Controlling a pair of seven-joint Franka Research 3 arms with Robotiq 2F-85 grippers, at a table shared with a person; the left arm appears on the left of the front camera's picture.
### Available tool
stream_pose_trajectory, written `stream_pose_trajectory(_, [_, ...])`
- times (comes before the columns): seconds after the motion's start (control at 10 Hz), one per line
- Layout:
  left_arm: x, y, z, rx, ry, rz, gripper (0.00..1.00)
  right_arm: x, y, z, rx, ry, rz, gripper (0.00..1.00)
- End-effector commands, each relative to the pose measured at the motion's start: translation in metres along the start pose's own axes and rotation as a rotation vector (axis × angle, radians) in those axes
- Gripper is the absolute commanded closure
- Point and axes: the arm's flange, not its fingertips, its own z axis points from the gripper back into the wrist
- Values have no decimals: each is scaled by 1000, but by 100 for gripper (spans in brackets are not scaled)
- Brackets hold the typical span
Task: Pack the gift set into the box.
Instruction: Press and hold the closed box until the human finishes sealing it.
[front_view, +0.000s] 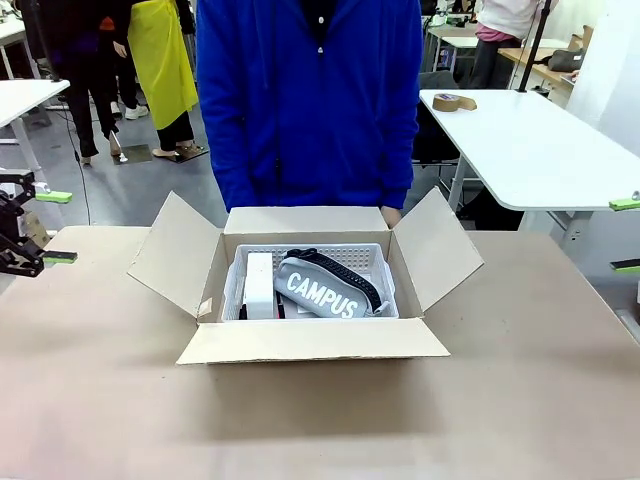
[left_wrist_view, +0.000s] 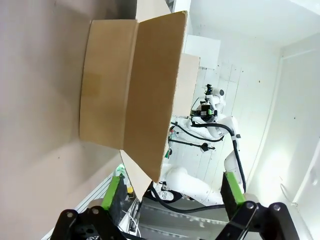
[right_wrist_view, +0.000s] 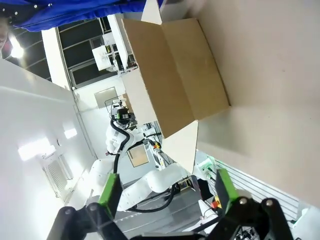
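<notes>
box (front_view: 310, 342): brown cardboard, mid-table (front_view: 300, 430), all four flaps open. Side flaps angle up and outward, the near flap folds out toward the robot, the far flap stands on the person's side.
basket (front_view: 310, 254): white, perforated, sits inside the box with its rim below the box's top edge.
pouch (front_view: 322, 291): grey, black trim, white "CAMPUS" print facing up. Lies tilted in the basket's middle and right part.
small white box (front_view: 259, 281): in the basket's left part, just beside the pouch; can't tell if they touch.
left tool (front_view: 62, 227): near the table's left edge, well apart from the box. Released, fingers spread, nothing between them. Its wrist view looks past the green pads at the box's outer wall and one raised flap.
right tool (right_wrist_view: 167, 192): released, pads spread wide, empty. Its wrist view shows the box's opposite outer wall with a flap above it. In the front view its green pads sit at the picture's right edge, well apart from the box.
person (front_view: 310, 100): blue top, stands at the far side directly behind the box.
hand (front_view: 392, 215): at the box's far right corner.
</notes>
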Motion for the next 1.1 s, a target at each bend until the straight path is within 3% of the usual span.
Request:
stream_pose_trajectory(0.0, [-2, 5, -2, 3, -2, 14, 0, -2, -4, 0, -5, 12, -13, 0])
stream_pose_trajectory(1.0, [-2, 5, -2, 3, -2, 14, 0, -2, -4, 0, -5, 12, -13, 0])
